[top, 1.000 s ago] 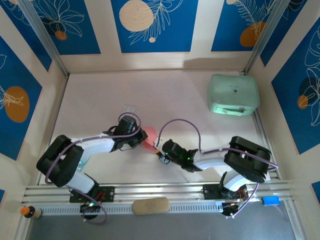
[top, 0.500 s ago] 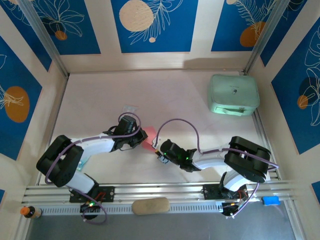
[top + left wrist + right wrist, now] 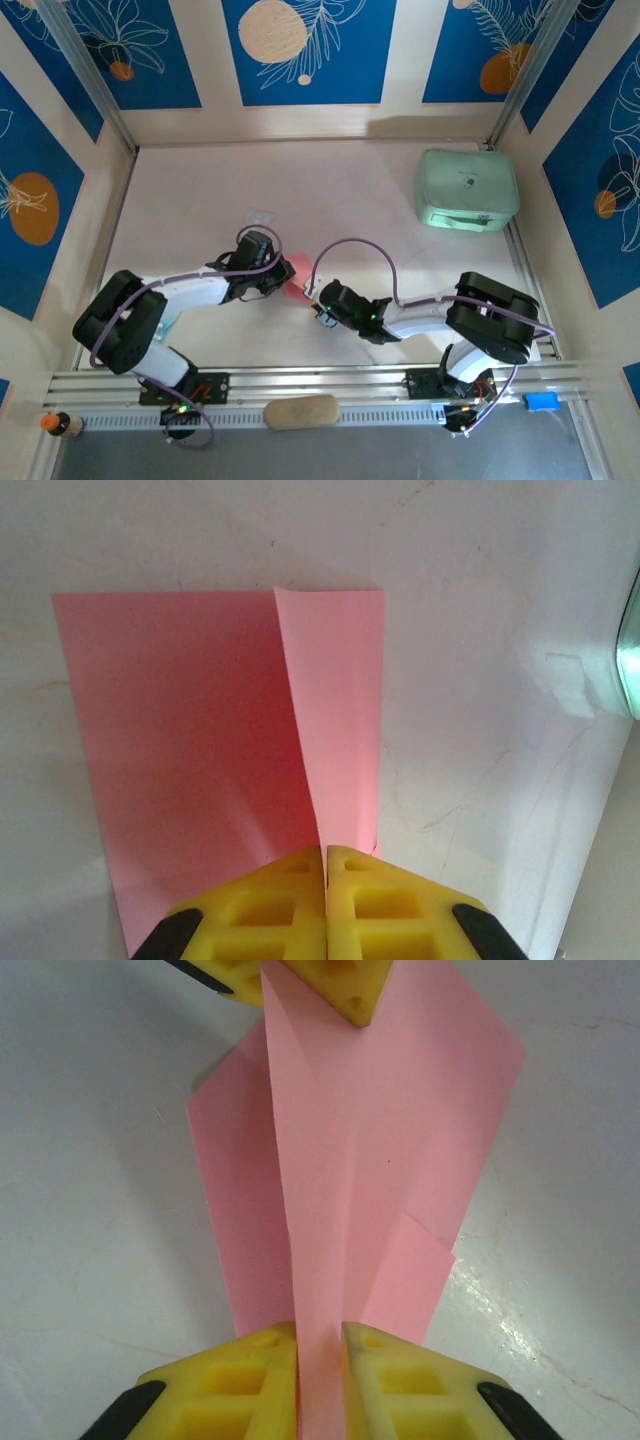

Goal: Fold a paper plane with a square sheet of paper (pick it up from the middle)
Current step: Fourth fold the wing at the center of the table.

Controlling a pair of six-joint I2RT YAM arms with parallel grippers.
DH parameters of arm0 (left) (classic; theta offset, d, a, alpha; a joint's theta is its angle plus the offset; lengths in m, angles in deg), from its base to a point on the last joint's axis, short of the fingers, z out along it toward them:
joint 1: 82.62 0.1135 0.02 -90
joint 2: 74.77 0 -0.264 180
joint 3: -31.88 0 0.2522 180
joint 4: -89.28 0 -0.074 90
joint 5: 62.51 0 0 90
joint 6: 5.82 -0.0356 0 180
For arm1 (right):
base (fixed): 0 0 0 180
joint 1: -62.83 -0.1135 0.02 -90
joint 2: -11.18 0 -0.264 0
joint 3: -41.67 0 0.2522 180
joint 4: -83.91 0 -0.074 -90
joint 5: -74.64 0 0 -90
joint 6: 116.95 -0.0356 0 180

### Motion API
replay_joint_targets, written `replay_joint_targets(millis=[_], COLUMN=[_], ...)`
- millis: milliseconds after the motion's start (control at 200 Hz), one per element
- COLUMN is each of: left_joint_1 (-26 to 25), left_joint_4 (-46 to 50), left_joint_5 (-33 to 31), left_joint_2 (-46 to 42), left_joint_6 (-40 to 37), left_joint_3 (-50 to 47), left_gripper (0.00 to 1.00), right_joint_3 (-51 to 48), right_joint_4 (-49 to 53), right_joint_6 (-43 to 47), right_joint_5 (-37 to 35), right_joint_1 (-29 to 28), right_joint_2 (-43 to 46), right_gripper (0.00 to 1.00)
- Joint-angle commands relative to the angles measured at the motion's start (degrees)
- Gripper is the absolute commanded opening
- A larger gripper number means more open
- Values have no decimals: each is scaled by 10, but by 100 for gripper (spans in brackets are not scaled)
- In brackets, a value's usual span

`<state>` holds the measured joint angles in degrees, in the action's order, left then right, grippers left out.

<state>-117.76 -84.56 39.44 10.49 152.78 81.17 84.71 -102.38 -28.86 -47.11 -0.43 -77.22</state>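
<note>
Right gripper [image 3: 320, 1348] pinching raised centre crease of square sheet of paper [image 3: 370, 1160], part-folded, mid-table. Left gripper [image 3: 326, 865] opposite, fingers pressed together on same crease. Paper flaps resting on table [image 3: 200, 190]. Mint-green case [image 3: 467, 190] at far right corner.

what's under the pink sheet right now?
Pale table on every side of the square sheet of paper; nothing else shows at its edges. The sheet tents up between both pairs of jaws, so the patch directly beneath is covered.
</note>
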Motion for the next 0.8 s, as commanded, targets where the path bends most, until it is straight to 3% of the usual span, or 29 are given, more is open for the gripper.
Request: replay_joint_targets(millis=[0,130,220,330,420,475,625,795], left_joint_1=[-1,-1,-1,-1,-1,-1,-1,-1], left_joint_4=[3,3,2,17,27,32,52,38], left_joint_5=[5,5,4,-10,-27,-39,-59,-69], left_joint_2=[-9,-10,-15,-33,-59,-75,-107,-134], left_joint_6=[3,2,-3,-24,-57,-79,-142,-163], left_joint_3=[6,6,6,10,9,8,6,-10], left_gripper=[6,7,13,28,46,52,56,57], right_joint_3=[14,15,16,15,9,3,3,0], right_joint_4=[-2,-1,3,6,0,-11,-3,-4], right_joint_6=[2,-2,-13,-32,-61,-81,-144,-188], right_joint_5=[-11,-9,-2,23,77,114,201,273], right_joint_1=[-4,-2,1,11,28,43,85,125], right_joint_2=[-9,-9,-10,-9,-4,0,8,10], right_gripper=[16,11,6,3,2,1,1,1])
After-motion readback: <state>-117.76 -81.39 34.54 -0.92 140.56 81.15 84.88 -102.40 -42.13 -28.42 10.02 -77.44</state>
